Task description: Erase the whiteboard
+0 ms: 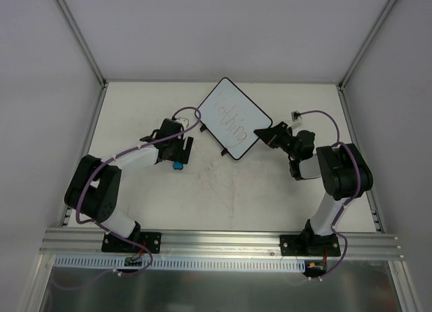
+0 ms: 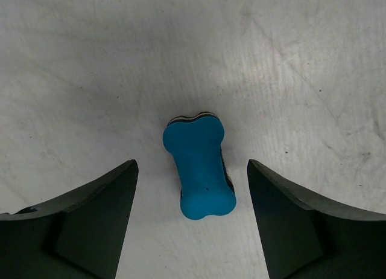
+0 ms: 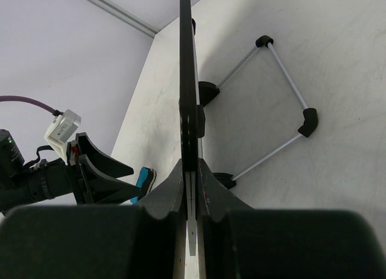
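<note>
Red handwriting not yet wiped from the whiteboard, pinched by its edge in the right gripper, the blue eraser lying loose on the table between the spread fingers of the left gripper.

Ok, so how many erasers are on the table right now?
1. The blue eraser lies on the table between the open left fingers. No other shows; one could be hidden.

Black-and-white jointed arms, looping purple cables, matte black wedge-shaped fingers.
</note>
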Robot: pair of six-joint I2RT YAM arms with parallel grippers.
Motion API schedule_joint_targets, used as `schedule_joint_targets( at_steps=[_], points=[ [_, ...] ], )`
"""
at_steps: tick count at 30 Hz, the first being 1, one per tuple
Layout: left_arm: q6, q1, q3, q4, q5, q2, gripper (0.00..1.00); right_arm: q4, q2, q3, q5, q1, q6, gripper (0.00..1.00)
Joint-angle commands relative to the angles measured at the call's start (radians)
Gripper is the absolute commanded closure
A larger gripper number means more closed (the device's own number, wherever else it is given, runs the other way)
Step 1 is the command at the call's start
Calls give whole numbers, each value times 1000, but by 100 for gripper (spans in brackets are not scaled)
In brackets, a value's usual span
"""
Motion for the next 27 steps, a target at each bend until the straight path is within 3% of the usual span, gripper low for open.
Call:
schedule_joint_targets(
  at_steps=[1, 5, 13, 18, 27],
  points=[
    [12, -4, 42, -50, -49, 21, 26, 139, 7, 26, 12, -12, 7, 100],
    [-1, -4, 55, -61, -41, 36, 27, 139, 9, 27, 12, -12, 7, 100],
    [-19, -4, 69, -67, -23, 62, 39, 141, 12, 29, 10, -12, 5, 100],
    [-18, -6, 78, -72, -8, 74, 41, 141, 14, 30, 10, -12, 10, 100],
    [-24, -6, 89, -81, -8, 85, 56, 141, 18, 33, 7, -12, 13, 100]
  ],
)
